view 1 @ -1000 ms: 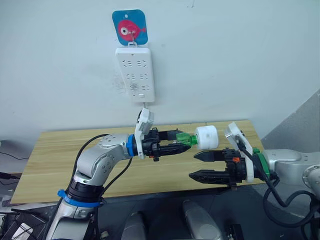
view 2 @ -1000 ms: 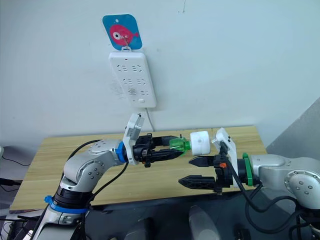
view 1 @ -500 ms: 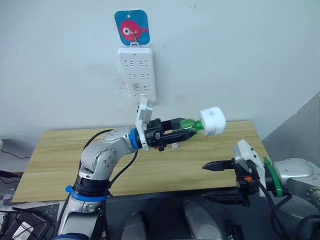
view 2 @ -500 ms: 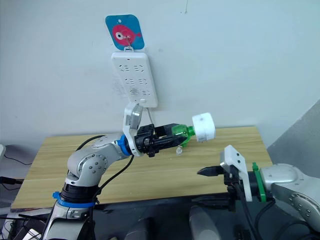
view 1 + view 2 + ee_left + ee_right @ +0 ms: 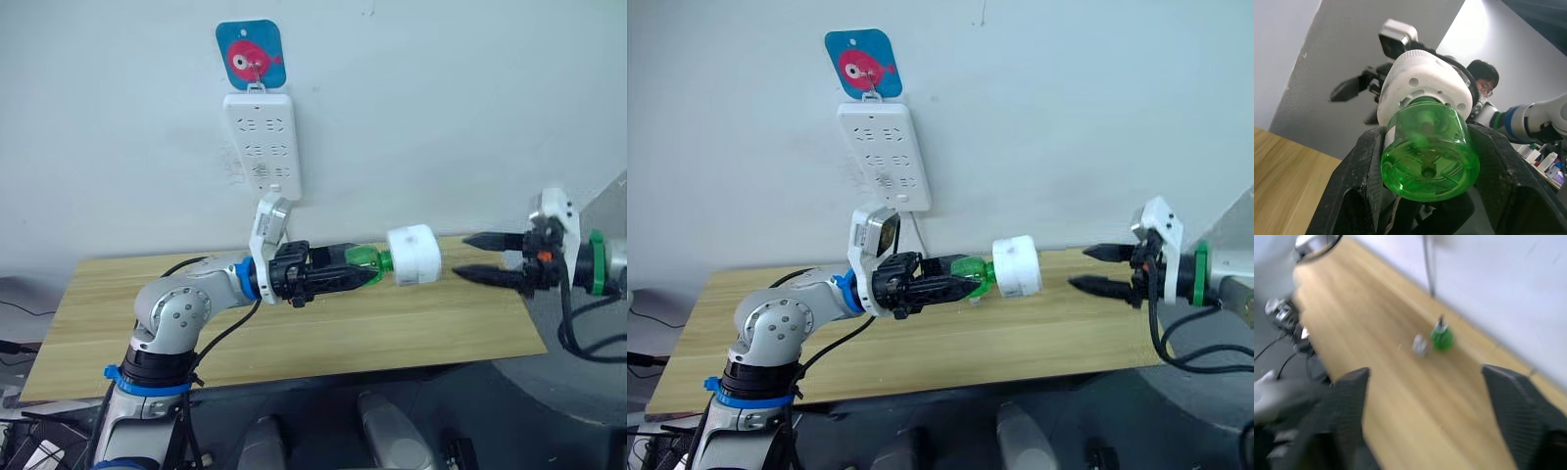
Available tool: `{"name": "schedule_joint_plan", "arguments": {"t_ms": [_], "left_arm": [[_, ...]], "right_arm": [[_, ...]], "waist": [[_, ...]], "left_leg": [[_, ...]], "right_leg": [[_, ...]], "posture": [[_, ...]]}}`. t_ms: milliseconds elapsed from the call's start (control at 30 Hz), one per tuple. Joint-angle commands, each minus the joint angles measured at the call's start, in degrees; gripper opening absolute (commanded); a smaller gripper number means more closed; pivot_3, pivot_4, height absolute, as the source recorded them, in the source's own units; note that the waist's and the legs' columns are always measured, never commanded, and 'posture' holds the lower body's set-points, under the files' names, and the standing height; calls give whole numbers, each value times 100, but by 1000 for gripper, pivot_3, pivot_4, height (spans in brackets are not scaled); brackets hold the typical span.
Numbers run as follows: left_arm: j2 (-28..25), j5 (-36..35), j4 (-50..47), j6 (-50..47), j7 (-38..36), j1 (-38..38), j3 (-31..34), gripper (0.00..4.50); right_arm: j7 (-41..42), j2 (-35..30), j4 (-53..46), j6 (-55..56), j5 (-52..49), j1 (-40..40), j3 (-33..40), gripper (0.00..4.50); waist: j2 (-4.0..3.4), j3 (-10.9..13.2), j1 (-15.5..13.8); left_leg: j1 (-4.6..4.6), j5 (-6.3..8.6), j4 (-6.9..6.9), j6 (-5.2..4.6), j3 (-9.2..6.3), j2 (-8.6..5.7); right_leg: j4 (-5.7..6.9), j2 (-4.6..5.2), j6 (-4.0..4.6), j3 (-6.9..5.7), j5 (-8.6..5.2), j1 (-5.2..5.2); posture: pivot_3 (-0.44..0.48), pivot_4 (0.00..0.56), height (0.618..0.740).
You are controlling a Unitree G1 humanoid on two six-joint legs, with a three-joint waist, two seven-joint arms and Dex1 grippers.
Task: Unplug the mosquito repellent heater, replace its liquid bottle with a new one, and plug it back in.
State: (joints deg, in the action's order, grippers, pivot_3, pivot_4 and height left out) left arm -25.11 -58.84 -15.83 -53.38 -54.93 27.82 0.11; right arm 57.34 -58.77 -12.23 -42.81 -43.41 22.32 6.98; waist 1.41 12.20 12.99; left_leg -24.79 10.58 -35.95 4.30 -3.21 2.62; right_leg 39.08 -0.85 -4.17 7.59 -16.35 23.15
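Mosquito repellent heater [image 5: 413, 256] is held in the air over the wooden table [image 5: 294, 333], w/ a green liquid bottle [image 5: 361, 260] fitted into it. The bottle is clamped by the left gripper [image 5: 355, 270]; the white unit sticks out beyond the fingertips, pointed toward the robot's right. The right gripper [image 5: 474, 256] is seen off to the right, fingers spread apart, nothing held, near the heater but not touching. A second small green bottle [image 5: 1442, 337] and a small clear cap-like piece [image 5: 1420, 344] are seen on the table near the wall. A white power strip [image 5: 262, 144] is hung on the wall under a blue fish hook plate [image 5: 251, 58], sockets unoccupied.
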Motion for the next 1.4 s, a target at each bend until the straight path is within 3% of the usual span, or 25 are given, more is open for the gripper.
{"name": "schedule_joint_plan", "arguments": {"t_ms": [33,200,267,600,867,1167,1400], "left_arm": [[-41,-171,-210,-19,-172,45,-18,2237],[-43,-166,-191,-19,-204,52,-21,2237],[-44,-136,-183,5,-196,55,-21,2237],[-48,531,50,578,-143,31,-98,2237],[-225,1315,123,1203,-585,-40,-511,2237],[-431,1412,-124,1253,-937,-133,-762,2237],[-482,998,-201,877,-1040,-49,-650,2237]], "right_arm": [[5,203,-178,-178,-66,361,-136,2069],[110,499,-660,-357,-106,541,-491,194],[82,638,-969,-561,-343,586,-565,0],[-120,604,-1753,-1636,-1674,609,-104,0],[-597,713,-1799,-1938,-2340,862,83,0],[-1406,1226,-1252,-1802,-2307,1215,215,0],[-1396,1272,-916,-1407,-1345,989,-147,0]], "waist": [[0,0,-7],[0,0,-20],[0,0,-22],[0,0,-32],[-1,-1,-15],[-1,-1,-16],[-2,-1,-20]], "left_leg": [[0,0,1,0,-2,0],[-2,0,1,0,-5,0],[-2,0,0,0,-5,0],[-2,0,-2,0,-5,0],[-2,0,-2,0,-4,0],[-4,0,-1,0,-4,1],[-5,0,0,0,-5,1]], "right_leg": [[0,0,0,-1,0,0],[0,0,-1,-5,0,0],[0,1,-1,-5,0,0],[1,1,0,-4,0,-1],[0,1,0,-3,0,0],[0,1,0,-4,0,1],[1,1,0,-6,0,2]], "posture": [[-261,163,740],[-263,164,740],[-261,164,740],[-260,164,740],[-263,160,740],[-259,157,740],[-262,157,740]]}}
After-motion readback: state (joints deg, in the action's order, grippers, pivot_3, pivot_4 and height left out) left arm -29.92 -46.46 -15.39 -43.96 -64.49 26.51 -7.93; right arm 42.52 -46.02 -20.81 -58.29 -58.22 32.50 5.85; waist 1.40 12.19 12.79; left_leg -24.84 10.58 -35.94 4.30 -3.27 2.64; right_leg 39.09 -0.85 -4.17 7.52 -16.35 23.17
